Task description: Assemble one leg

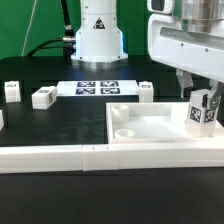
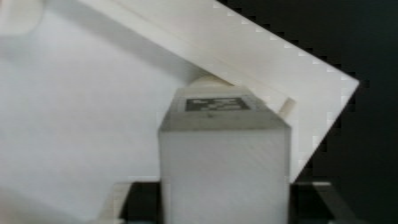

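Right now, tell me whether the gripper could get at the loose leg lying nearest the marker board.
Probably not yet: the gripper is shut on a leg over the large panel. The loose leg lies uncovered beside the marker board, otherwise unobstructed.

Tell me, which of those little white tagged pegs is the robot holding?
The small white plastic tagged peg at the exterior view's right, clamped upright over the large flat white panel; the other pegs lie loose on the black table.
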Controlling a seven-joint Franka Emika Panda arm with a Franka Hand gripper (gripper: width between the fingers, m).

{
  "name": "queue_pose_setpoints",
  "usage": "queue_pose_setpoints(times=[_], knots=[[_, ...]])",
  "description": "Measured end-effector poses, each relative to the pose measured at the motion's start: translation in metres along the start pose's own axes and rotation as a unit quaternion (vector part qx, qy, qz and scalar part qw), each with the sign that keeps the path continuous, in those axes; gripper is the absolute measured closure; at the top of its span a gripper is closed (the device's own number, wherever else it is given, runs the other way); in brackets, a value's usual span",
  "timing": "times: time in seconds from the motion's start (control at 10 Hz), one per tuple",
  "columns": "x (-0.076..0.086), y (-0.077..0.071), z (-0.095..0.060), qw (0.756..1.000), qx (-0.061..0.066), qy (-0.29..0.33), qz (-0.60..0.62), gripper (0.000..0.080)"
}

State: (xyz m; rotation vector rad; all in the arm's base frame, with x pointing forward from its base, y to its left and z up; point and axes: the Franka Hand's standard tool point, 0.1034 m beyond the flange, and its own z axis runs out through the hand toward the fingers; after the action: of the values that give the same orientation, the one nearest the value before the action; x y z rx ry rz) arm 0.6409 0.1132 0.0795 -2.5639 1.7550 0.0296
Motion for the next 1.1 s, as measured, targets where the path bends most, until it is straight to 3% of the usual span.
queue_pose_setpoints(times=[0.3,0.4,0.5,0.6,0.7,1.1], knots=[[0.001,0.0,0.0,0.994,0.002,-0.004,0.108,0.0508],[0.0,0.001,0.001,0.994,0.001,-0.004,0.107,0.0411],[0.0,0.001,0.001,0.995,0.001,-0.004,0.096,0.0411],[0.0,0.0,0.002,0.997,0.004,-0.003,0.08,0.0238],[-0.002,-0.001,0.003,0.998,0.01,-0.002,0.069,0.0168],[-0.014,-0.003,0.005,0.986,0.01,-0.001,-0.164,0.015]])
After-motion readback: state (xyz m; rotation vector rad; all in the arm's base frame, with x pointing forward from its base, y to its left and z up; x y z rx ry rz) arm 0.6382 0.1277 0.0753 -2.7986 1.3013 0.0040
